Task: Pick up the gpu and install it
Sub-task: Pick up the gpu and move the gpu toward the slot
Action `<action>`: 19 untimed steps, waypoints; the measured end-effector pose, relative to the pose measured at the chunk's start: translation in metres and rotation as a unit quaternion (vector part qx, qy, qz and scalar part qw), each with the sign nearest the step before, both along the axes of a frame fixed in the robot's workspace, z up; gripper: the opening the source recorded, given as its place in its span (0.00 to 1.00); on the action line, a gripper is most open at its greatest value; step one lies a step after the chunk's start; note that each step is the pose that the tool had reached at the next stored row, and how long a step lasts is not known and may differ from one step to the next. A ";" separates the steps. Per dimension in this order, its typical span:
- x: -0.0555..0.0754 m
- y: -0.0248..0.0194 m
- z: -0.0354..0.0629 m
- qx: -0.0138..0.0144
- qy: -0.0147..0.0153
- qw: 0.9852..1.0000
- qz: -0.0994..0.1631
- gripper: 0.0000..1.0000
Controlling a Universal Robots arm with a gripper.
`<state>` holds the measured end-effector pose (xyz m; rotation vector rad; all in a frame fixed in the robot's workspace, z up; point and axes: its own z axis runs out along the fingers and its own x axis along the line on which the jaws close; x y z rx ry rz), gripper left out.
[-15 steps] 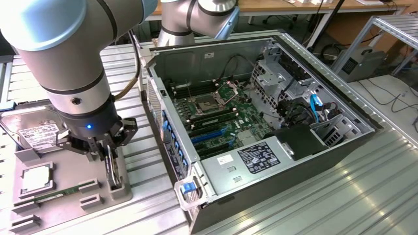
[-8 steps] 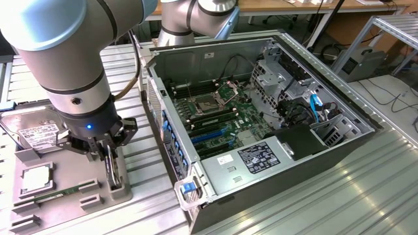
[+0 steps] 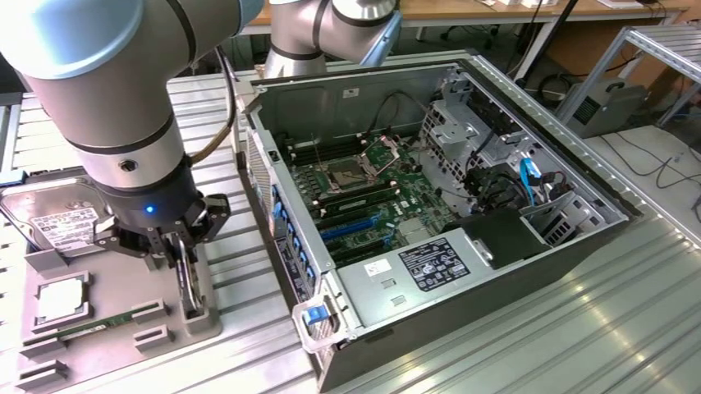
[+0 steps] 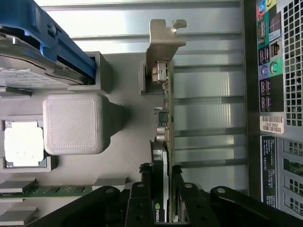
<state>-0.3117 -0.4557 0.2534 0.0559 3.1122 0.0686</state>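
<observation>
The gpu (image 3: 193, 286) stands on its edge in a slot of the grey parts tray (image 3: 115, 349), at the exterior view's left of the open computer case (image 3: 438, 205). My gripper (image 3: 184, 261) is down over it. In the wrist view the gpu (image 4: 164, 111) is a thin card seen edge-on, with its silver bracket (image 4: 163, 40) at the far end. The gripper (image 4: 161, 191) has one black finger on each side of the card's near end, and both look pressed against it. The card still sits in its tray slot.
On the tray lie a silver hard drive (image 3: 66, 226), a CPU (image 3: 61, 300) and a green RAM stick (image 3: 98, 322). The case lies on its side with the motherboard and its blue slots (image 3: 350, 226) exposed. Its rear port panel (image 4: 279, 94) is close beside the tray.
</observation>
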 end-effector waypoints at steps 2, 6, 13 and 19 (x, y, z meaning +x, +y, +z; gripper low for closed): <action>0.000 0.0000 0.0008 0.000 0.000 1.000 0.006 0.27; 0.000 0.0000 0.0103 0.000 0.000 1.000 0.013 0.27; 0.000 0.0000 0.0354 0.000 0.000 1.000 0.013 0.27; 0.000 0.0000 0.0682 0.000 0.000 1.000 0.013 0.27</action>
